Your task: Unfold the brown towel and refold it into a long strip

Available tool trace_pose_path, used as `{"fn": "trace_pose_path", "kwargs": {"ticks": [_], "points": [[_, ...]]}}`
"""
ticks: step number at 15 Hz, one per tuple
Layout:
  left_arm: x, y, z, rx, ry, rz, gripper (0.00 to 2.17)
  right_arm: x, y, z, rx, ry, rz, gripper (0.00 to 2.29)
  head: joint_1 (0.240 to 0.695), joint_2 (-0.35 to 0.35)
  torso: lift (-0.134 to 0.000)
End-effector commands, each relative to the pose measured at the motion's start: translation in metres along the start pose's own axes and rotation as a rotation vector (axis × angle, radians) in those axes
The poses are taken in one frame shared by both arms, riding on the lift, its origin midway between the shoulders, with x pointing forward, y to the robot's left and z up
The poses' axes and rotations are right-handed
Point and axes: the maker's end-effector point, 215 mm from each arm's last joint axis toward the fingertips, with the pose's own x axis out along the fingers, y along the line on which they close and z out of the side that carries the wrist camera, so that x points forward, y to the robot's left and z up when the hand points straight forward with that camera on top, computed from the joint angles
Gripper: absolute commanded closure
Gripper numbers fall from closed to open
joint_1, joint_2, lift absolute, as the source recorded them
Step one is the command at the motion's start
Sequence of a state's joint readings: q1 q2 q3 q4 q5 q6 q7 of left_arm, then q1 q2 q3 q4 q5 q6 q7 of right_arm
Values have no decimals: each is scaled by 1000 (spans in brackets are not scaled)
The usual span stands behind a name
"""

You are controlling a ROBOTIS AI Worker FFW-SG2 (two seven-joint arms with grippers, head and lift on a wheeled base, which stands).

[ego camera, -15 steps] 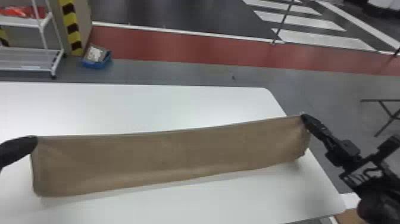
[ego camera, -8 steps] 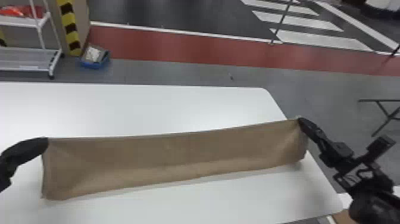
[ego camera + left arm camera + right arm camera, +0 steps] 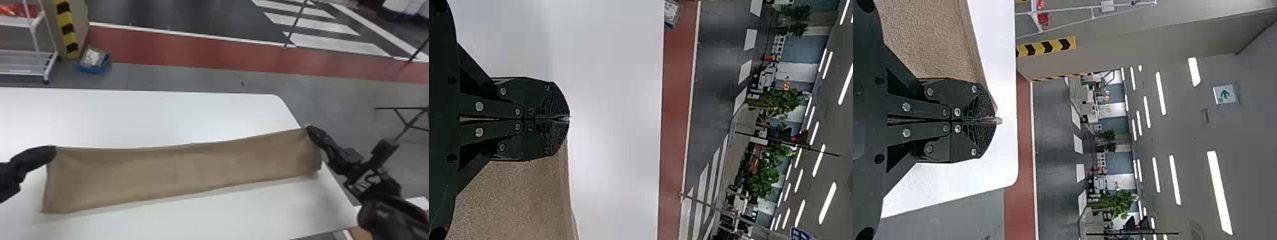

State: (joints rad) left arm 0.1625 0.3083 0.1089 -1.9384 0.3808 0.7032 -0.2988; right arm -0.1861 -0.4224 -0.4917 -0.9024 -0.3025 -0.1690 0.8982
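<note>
Towel [image 3: 185,169], brown and already in a long strip, stretches sideways over the white bench [image 3: 153,118], between the two grippers. Its upper edge runs nearly straight, with a slight sag toward the left, and the right end lies closer to the far edge of the bench than the left end does. That right end crosses the line of the bench's right edge, between the far right corner and the near right corner. The lower edge slants the same way; whether it touches the bench, I cannot tell.

The left gripper [image 3: 55,149] has its jaws pressed together on the upper left corner of the towel. The right gripper [image 3: 309,128] has its jaws clamped on the upper right corner, and a small bit of cloth pokes out past the fingertips in the right wrist view.

Beyond the far edge of the bench, a blue bin [image 3: 92,68] with something pale in it sits on the grey floor, beside a pillar striped yellow and black [image 3: 67,28]. A white shelf rack [image 3: 35,51] stands to the left of the pillar. A red band [image 3: 191,51] crosses the floor behind.
</note>
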Motion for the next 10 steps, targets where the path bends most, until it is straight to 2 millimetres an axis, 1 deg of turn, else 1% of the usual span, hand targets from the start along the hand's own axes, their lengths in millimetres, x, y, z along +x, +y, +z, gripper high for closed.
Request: {"fn": "trace_pose_path", "kwargs": {"ticks": [1,4,5,6,10], "points": [[8,7,-3,10,7,14,1447,11,4,-3,-25,7,7,1487,695,-280,-123],[11,18,-4,8,5,27,1447,19,4,-4,-43,17,-4,1487,695,-262,-123],[12,20,-2,9,-3,29,1447,23,6,-3,-43,17,1,1487,695,-258,-123],[13,21,3,12,-15,30,1447,24,4,-2,-40,15,-7,1487,695,-251,-123],[14,22,9,10,-31,29,1447,27,1,-2,-43,19,-24,1487,695,-243,-123]]}}
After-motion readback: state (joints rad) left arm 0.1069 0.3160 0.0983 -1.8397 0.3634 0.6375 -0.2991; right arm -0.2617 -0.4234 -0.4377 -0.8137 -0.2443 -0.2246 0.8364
